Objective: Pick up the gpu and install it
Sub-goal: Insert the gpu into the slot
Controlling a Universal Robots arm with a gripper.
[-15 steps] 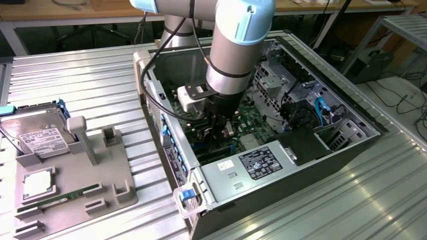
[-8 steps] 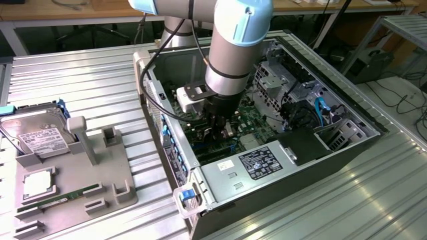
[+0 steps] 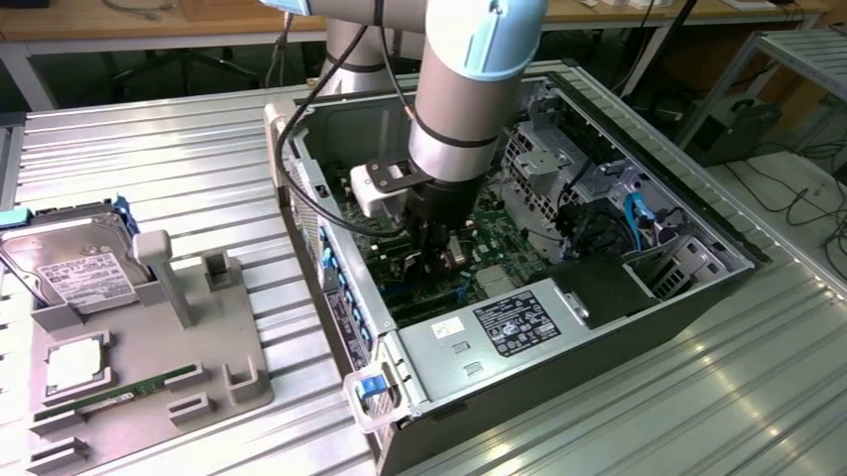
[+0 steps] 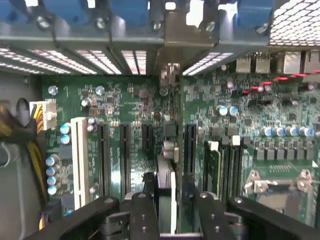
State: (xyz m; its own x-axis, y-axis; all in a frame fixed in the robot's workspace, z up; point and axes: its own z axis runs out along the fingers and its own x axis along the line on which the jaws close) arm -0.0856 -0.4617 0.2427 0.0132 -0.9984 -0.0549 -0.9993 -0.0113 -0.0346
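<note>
Hovering inside the case, my gripper straddles the gpu (edge-on, in its slot). I can't tell whether the jaws grip it.

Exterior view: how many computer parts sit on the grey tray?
3. A hard drive stands at the far end of the tray, a square processor lies nearer the camera, and a memory stick lies just beside the processor. None look hidden.

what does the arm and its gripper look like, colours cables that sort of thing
The arm is a thick silver-grey tube with a pale blue joint cap near the top and a thin dark band lower down. A black cable runs beside it. At the wrist sits a whitish block with a black plate. The gripper is black, its fingers built from bolted bar links.
</note>
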